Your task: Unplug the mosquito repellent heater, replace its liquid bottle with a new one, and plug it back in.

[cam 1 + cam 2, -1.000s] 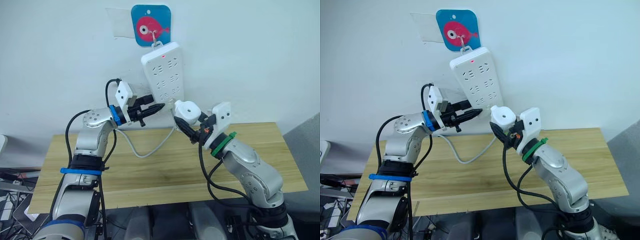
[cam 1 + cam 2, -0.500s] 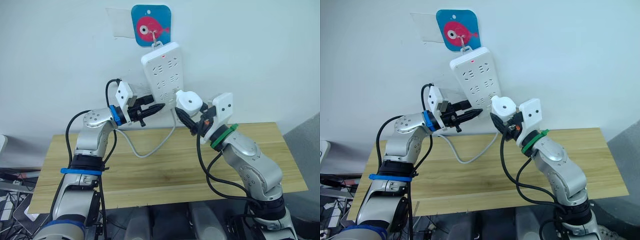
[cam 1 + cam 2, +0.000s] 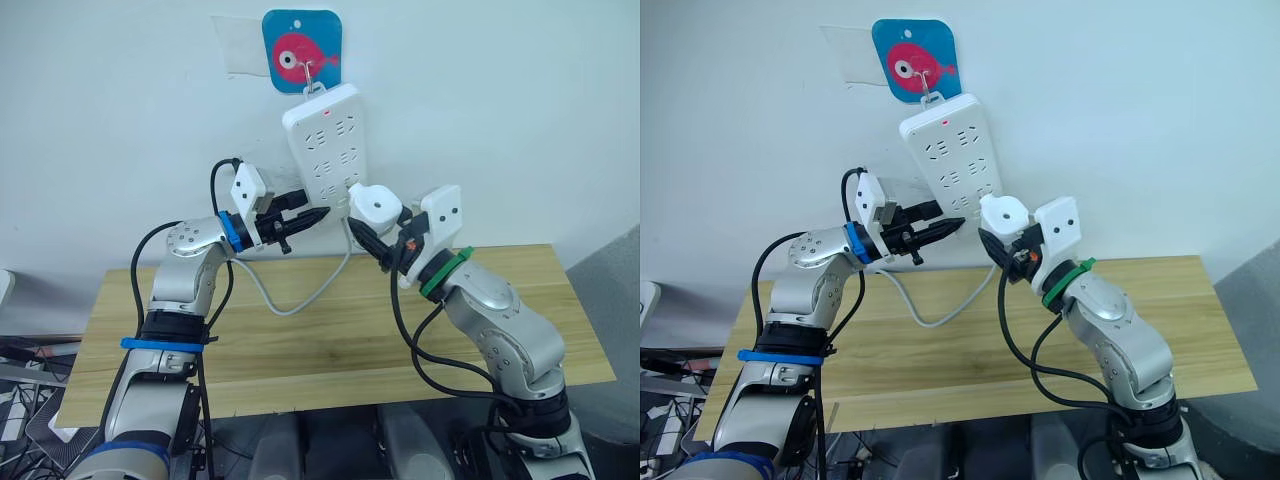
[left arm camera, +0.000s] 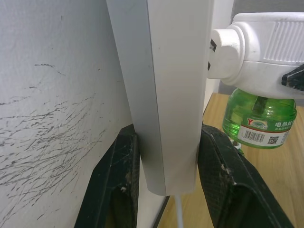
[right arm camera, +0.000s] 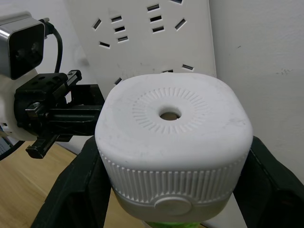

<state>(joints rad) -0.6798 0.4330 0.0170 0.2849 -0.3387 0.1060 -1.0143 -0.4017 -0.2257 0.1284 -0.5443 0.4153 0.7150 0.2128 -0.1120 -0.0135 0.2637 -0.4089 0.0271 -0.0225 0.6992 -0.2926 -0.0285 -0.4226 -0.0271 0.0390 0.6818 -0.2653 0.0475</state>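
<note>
Mosquito repellent heater (image 3: 375, 205) with its green bottle (image 4: 259, 118) sits clenched in the right pincer (image 3: 385, 243), plug almost touching the power strip (image 3: 328, 140) that the left pincer (image 3: 305, 216) squeezes, so only plugging in looks left.

Silver-grey jointed arms with black looping cables; blue wrist ring before the left gripper (image 3: 300, 217), green ring before the right gripper (image 3: 372, 243); white camera blocks, black fingers.
</note>
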